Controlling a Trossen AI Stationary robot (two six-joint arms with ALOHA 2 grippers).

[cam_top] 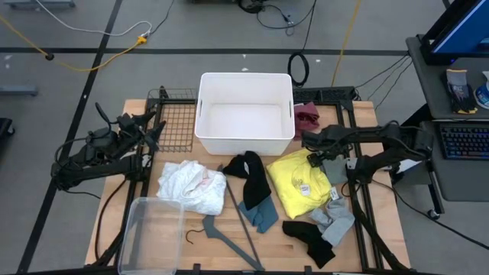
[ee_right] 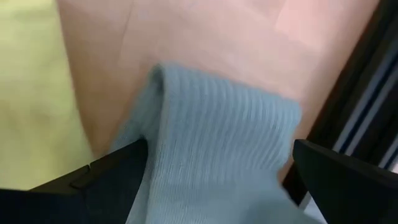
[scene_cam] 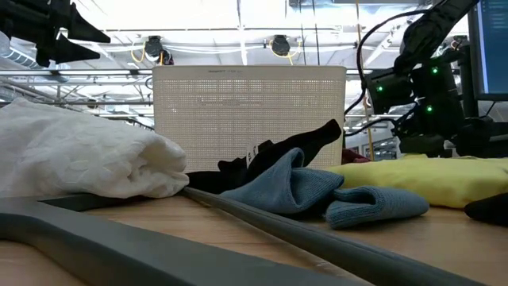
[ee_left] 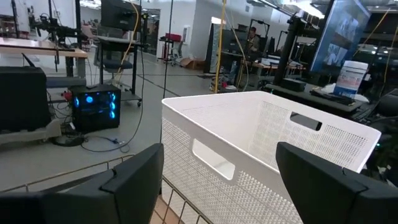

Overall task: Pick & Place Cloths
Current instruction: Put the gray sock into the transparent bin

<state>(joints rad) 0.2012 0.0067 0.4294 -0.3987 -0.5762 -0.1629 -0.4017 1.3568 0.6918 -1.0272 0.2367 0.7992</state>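
Several cloths lie on the wooden table in front of a white bin [cam_top: 200,114]: white [cam_top: 191,187], black [cam_top: 252,172], teal-blue [cam_top: 260,214], yellow with a small tag [cam_top: 298,179] and grey [cam_top: 336,218]. A second black piece [cam_top: 309,241] lies at the near edge. The maroon one [cam_top: 308,116] rests right of the bin. My right gripper [cam_top: 336,172] points down at the grey cloth [ee_right: 217,124], open, with one finger on each side of its ribbed end. My left gripper [cam_top: 157,130] hovers open over the wire basket, facing the bin [ee_left: 267,143]. My right gripper comes from above with its open fingers [ee_right: 118,174] on either side of the grey cloth's ribbed end [ee_right: 186,106], which lies on the table beside the yellow cloth. I cannot tell whether the fingers touch it.
A thin grey hanger [cam_top: 237,229] lies slanted across the near middle of the table. A clear plastic container [cam_top: 149,233] sits at the near left corner, and a black wire basket [cam_top: 176,122] sits left of the bin. Dark frame rails run along the table's right edge.
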